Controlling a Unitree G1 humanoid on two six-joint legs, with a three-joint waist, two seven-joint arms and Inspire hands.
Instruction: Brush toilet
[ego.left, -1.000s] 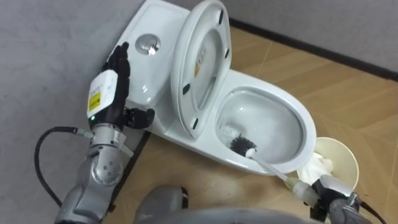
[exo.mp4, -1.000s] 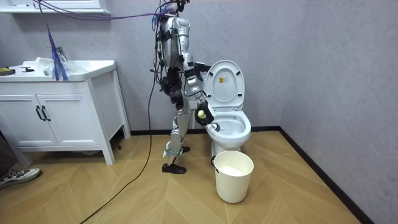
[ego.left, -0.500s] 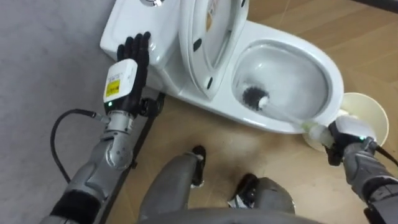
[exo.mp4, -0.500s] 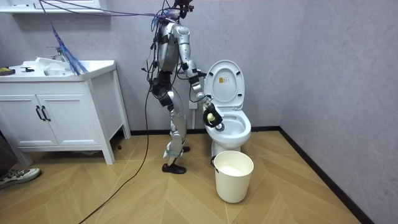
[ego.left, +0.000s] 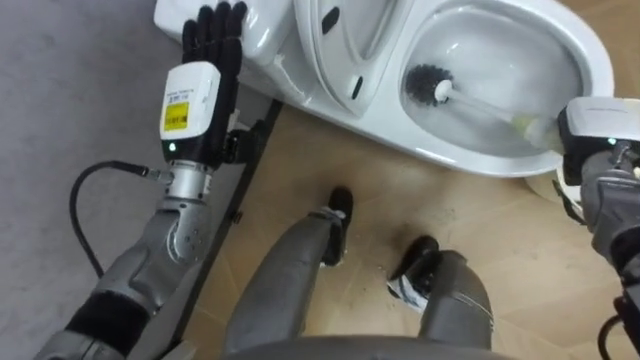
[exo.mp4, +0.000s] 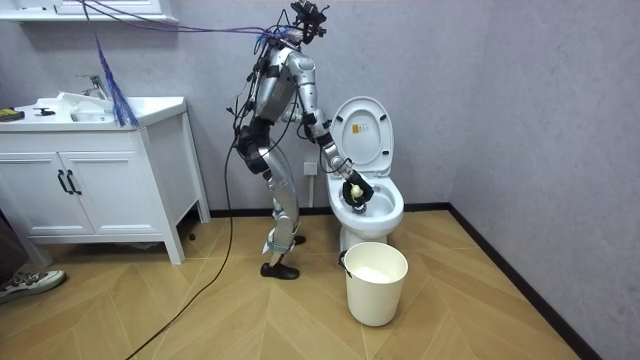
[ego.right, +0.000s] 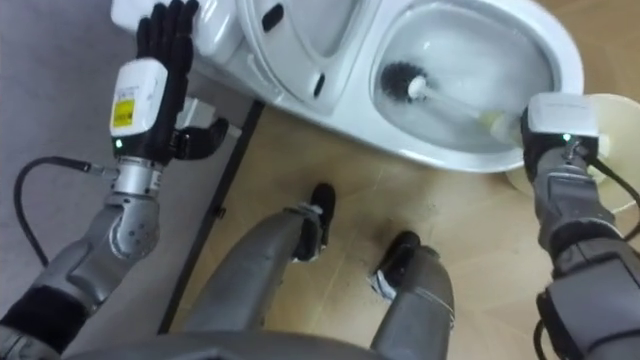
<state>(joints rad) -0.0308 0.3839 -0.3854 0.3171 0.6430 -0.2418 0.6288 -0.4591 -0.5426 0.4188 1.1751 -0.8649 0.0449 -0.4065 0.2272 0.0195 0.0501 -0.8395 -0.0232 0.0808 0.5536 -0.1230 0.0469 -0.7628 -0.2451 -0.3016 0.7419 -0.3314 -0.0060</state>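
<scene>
The white toilet (ego.left: 455, 160) stands with its seat and lid (ego.left: 345, 40) raised. A toilet brush with a black bristle head (ego.left: 425, 85) and a white handle (ego.left: 490, 110) reaches into the bowl, its head against the inner wall on the tank side. My right hand (ego.left: 588, 130) is at the bowl's front rim, shut on the end of the handle. My left hand (ego.left: 205, 50) lies flat on the tank's edge with straight fingers. In the room view I stand beside the toilet (exo.mp4: 375, 205), bent over it, with my right hand (exo.mp4: 352, 190) at the bowl.
A cream bucket (exo.mp4: 376, 282) stands on the wood floor in front of the toilet, close to my right hand (ego.right: 555, 130). A white vanity cabinet (exo.mp4: 100, 180) stands at the room view's left. The grey wall is behind the tank.
I have bent further over the toilet, so the eye view has swung down toward my legs. My right hand has kept the brush head in the bowl on the tank side. The left hand stays put.
</scene>
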